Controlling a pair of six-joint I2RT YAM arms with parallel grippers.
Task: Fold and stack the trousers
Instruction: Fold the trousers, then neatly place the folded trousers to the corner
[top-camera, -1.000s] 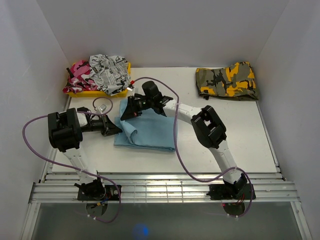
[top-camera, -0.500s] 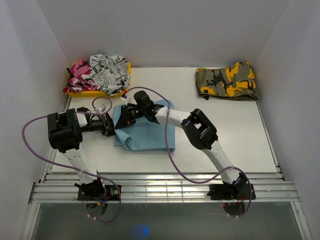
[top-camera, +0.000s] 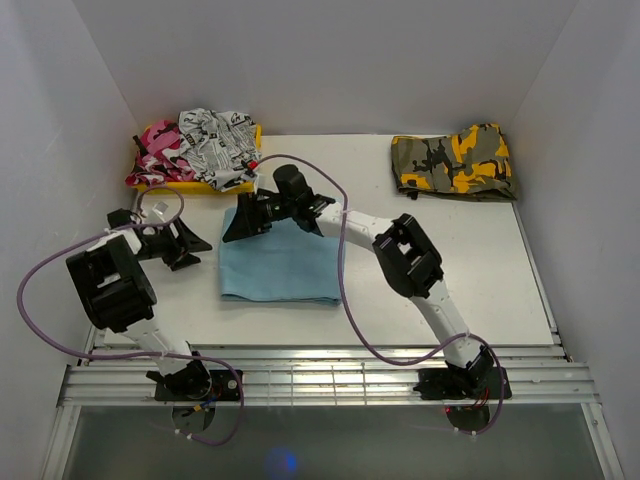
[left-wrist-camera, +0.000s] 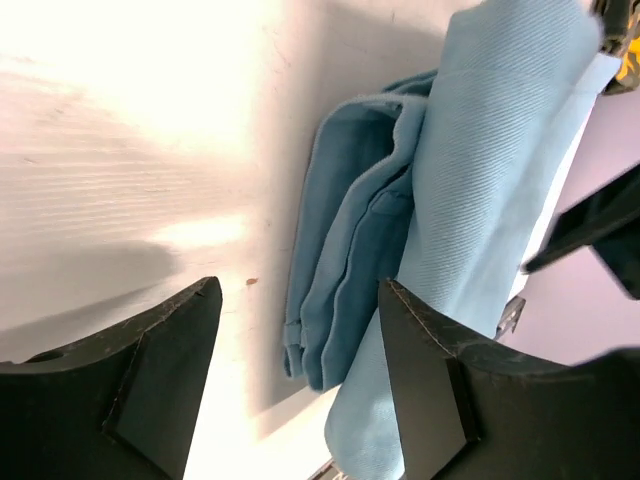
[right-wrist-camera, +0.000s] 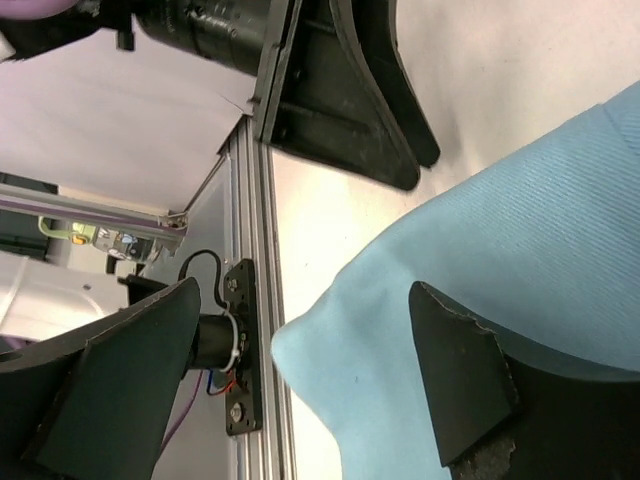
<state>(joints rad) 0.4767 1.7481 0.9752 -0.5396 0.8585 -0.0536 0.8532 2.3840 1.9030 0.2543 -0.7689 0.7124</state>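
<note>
The light-blue trousers (top-camera: 283, 265) lie folded into a rough rectangle in the middle-left of the table. In the left wrist view their stacked layers (left-wrist-camera: 345, 260) show edge-on. My left gripper (top-camera: 198, 250) stands open just left of the fold, apart from it, with nothing between its fingers (left-wrist-camera: 300, 345). My right gripper (top-camera: 232, 225) is open over the fold's far-left corner. The trousers (right-wrist-camera: 500, 230) lie below its spread fingers (right-wrist-camera: 465, 370), ungripped. The left gripper (right-wrist-camera: 340, 90) shows in the right wrist view.
A yellow tray (top-camera: 236, 185) at the back left holds pink and black-and-white printed clothes (top-camera: 215, 140). Folded camouflage trousers (top-camera: 455, 162) lie at the back right. Purple cables loop over both arms. The metal rail (top-camera: 330, 380) runs along the near edge.
Both grippers have gone from shut to open and let go of the cloth. The left gripper drew back to the left. The trousers' left side now lies flat in a neater rectangle.
</note>
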